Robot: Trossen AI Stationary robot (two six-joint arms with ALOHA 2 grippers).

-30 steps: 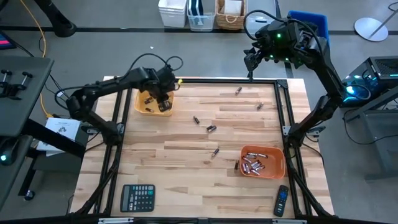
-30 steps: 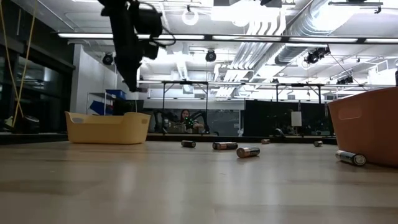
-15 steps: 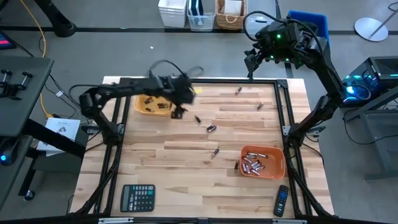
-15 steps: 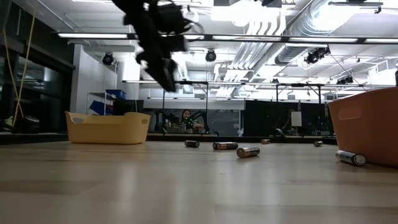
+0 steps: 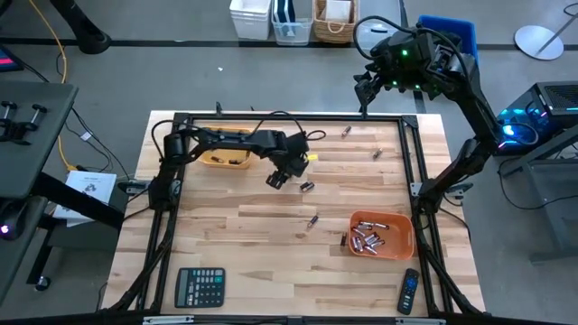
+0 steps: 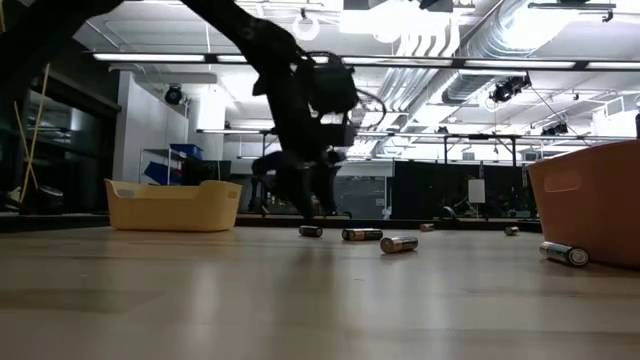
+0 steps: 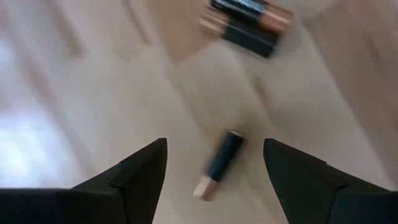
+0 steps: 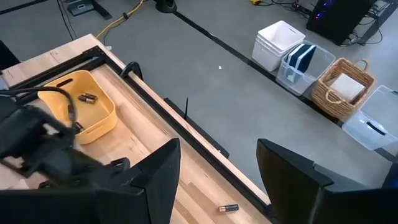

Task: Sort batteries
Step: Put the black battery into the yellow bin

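My left gripper (image 5: 279, 177) (image 7: 216, 163) hangs open, pointing down just above the table's middle. Its fingers stand on either side of one small loose battery (image 7: 219, 164) lying on the wood, without touching it. A pair of batteries (image 7: 246, 23) (image 5: 306, 187) lies just beyond. More batteries lie loose (image 5: 312, 219) (image 5: 346, 132) (image 5: 377, 154). The yellow bin (image 5: 206, 159) at the far left and the orange bin (image 5: 404, 236) at the near right each hold batteries. My right gripper (image 5: 364, 90) (image 8: 217, 180) waits open, raised over the far edge.
A black calculator (image 5: 200, 287) and a black remote control (image 5: 409, 291) lie at the near edge. A black frame rail (image 5: 298, 118) borders the table. In the low view, batteries (image 6: 362, 235) (image 6: 398, 243) lie right of my left gripper (image 6: 314, 210).
My left gripper has swung from above the yellow bin toward the table's right and a little nearer, sinking close to the wood. It has rolled about its own axis and opened along the way. It now straddles a loose battery.
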